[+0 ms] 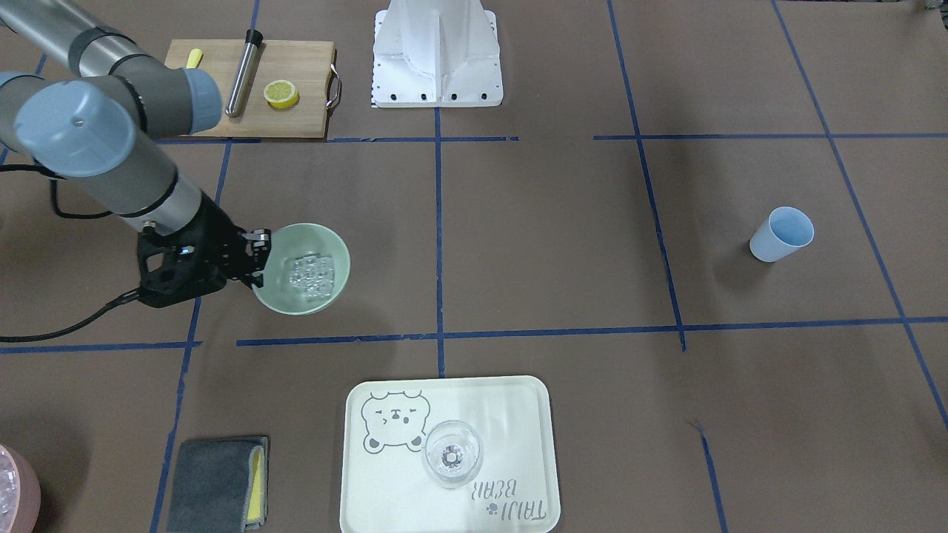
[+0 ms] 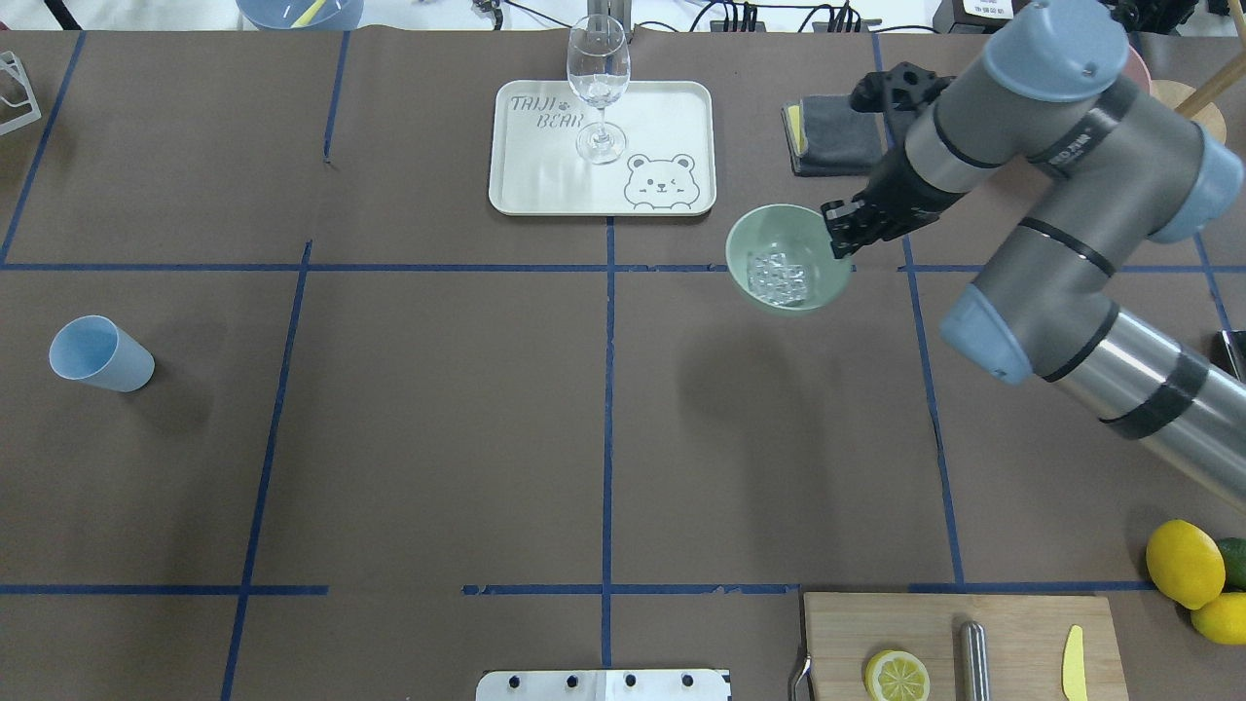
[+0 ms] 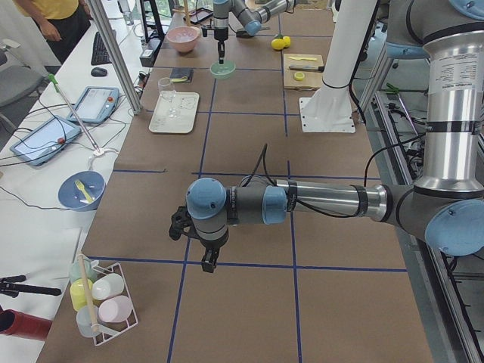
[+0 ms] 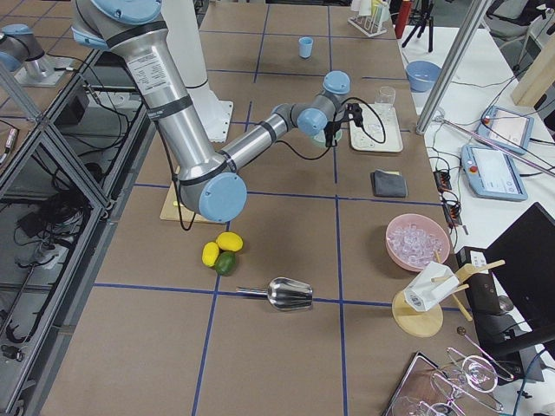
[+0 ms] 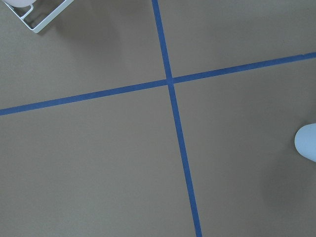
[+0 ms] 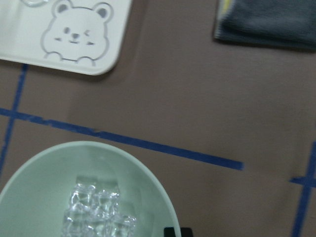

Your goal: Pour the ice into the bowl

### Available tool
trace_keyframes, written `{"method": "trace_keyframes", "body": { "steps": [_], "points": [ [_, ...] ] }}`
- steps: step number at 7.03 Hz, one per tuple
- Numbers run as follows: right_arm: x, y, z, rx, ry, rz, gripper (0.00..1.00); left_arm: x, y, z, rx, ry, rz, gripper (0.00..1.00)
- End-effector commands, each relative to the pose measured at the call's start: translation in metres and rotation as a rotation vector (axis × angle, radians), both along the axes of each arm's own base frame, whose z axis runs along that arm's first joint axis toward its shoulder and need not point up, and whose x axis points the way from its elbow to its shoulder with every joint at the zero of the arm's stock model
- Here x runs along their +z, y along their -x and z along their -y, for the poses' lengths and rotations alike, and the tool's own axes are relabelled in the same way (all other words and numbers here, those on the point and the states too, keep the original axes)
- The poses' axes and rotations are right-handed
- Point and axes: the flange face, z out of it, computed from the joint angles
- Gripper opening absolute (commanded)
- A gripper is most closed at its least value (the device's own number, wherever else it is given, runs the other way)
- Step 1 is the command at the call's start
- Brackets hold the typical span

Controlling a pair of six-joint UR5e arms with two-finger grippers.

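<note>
The pale mint-green bowl (image 1: 298, 238) holds a heap of clear ice (image 1: 311, 274) cubes. My right gripper (image 1: 258, 259) is shut on the bowl's rim and holds it slightly above the table, a shadow beneath it. The overhead view shows the bowl (image 2: 769, 222), the ice (image 2: 777, 276) and the right gripper (image 2: 839, 234) on the rim's right side. The right wrist view shows the bowl (image 6: 39, 187) and ice (image 6: 96, 207) close below. My left gripper (image 3: 208, 263) hangs over bare table far from the bowl; I cannot tell whether it is open or shut.
A light blue cup (image 2: 97, 352) stands upright at the far left. A tray (image 2: 662, 117) bears a clear wine glass (image 2: 599, 88). A grey cloth (image 2: 827, 122) lies beyond the bowl. A pink container (image 4: 418, 241) with ice and a metal scoop (image 4: 286, 295) lie further off.
</note>
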Motion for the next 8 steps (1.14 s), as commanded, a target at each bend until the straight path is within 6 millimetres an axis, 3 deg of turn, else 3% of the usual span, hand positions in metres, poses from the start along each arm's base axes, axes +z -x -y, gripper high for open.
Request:
{"method": "trace_keyframes", "body": {
  "steps": [1,3,4,8],
  "points": [
    [0.112,-0.089,-0.013,-0.034,-0.031,-0.067,0.0,0.001,0.0,0.001,0.001,-0.019,0.001,1.0],
    [0.198,-0.146,-0.063,-0.021,-0.018,-0.033,0.0,-0.001,0.0,0.001,0.002,-0.026,0.001,1.0],
    [0.225,-0.158,-0.085,-0.019,-0.021,-0.03,0.0,-0.002,0.0,0.003,0.001,-0.043,0.003,1.0],
    [0.266,-0.159,-0.088,-0.017,-0.028,-0.029,0.0,-0.002,0.0,0.003,0.002,-0.052,0.005,1.0]
  ]
}}
